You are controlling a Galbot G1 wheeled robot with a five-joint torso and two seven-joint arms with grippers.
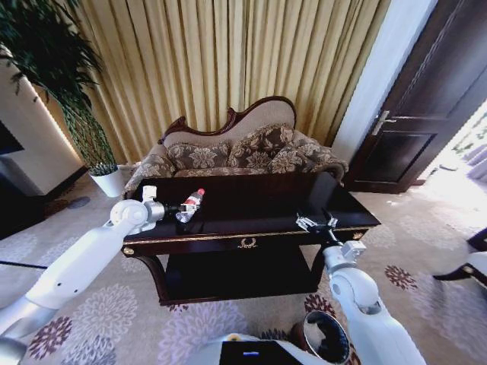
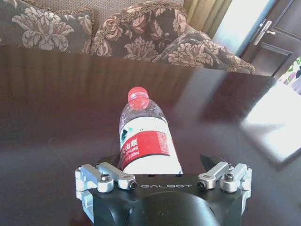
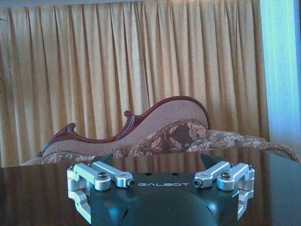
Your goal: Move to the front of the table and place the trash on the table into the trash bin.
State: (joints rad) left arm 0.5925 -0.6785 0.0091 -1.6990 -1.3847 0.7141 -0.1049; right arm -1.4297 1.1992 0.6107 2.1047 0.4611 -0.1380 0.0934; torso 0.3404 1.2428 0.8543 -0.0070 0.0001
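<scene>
**Left gripper at the bottle on the table's left end**

The robot stands facing the dark table (image 1: 251, 228), with a patterned sofa (image 1: 243, 156) behind it at 12 o'clock and gold curtains (image 1: 228, 61) beyond. The left gripper (image 1: 176, 207) reaches over the table's left end, at about 10 o'clock from the gold ornament on the front edge. Between its fingers lies the clear bottle (image 1: 190, 205), on its side, red cap pointing toward the sofa. In the left wrist view the bottle (image 2: 146, 141) sits inside the left gripper (image 2: 162, 165), the jaws spread wide with a gap on either side of it, so it is not gripped.

The right gripper (image 1: 316, 223) hovers over the table's right front edge, at about 2 o'clock from the ornament, its fingers apart and holding nothing. The trash bin (image 1: 327, 338) stands on the carpet at 5 o'clock, beside the right arm.
</scene>
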